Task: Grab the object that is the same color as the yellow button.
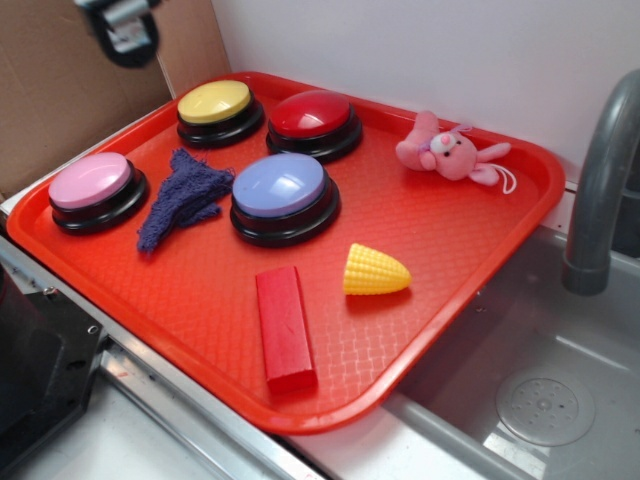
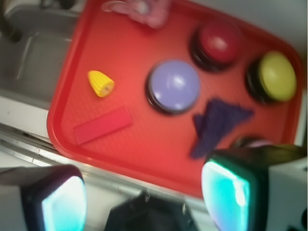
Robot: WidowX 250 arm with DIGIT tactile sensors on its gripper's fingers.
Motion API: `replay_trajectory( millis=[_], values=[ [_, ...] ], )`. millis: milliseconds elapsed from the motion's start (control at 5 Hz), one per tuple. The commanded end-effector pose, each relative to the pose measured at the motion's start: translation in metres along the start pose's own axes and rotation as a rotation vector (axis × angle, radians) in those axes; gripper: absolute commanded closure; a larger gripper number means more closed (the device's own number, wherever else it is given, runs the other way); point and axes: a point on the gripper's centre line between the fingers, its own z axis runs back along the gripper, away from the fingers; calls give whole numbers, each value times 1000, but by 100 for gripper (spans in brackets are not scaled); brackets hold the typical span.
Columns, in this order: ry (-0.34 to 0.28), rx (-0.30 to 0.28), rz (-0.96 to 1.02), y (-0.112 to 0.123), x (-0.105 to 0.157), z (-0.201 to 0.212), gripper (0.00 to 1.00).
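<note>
The object, a small yellow ribbed toy corn piece [image 1: 375,270] [image 2: 101,83], lies on its side on the red tray [image 1: 450,300] near the front right. The yellow button [image 1: 215,103] [image 2: 276,76], a dome on a black base, stands at the tray's back left. My gripper [image 1: 125,30] hangs high above the tray's front left edge, far from the corn. In the wrist view the gripper [image 2: 144,197] is open, with nothing between its fingers, and looks down over the tray's front edge.
On the tray stand a red button [image 1: 313,115], a lavender button [image 1: 280,187] and a pink button [image 1: 92,182]. A purple cloth [image 1: 180,195], a red block [image 1: 284,326] and a pink plush [image 1: 450,152] lie there too. A grey faucet [image 1: 600,180] and sink [image 1: 540,390] are on the right.
</note>
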Motion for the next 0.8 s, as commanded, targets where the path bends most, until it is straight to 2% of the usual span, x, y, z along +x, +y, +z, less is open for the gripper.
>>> replay_trajectory(
  millis=[0, 200, 600],
  values=[
    [165, 73, -327, -19, 25, -87, 0],
    [183, 63, -391, -24, 40, -119, 0],
    [181, 90, -510, -40, 66, -156, 0]
  ],
)
